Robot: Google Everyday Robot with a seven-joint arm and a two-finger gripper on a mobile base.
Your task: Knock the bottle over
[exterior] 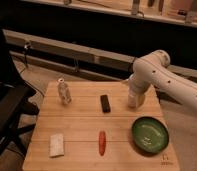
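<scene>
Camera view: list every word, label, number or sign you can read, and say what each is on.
Small dark mark at the near right corner of the table: too blurred to read.
bottle: no label that can be read.
gripper, at the table's far right side: no text visible.
Nothing else shows any writing.

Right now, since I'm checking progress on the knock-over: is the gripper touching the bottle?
Apart. The camera view shows the gripper at the right of the table and the upright bottle at its left, a black bar and bare wood between.
</scene>
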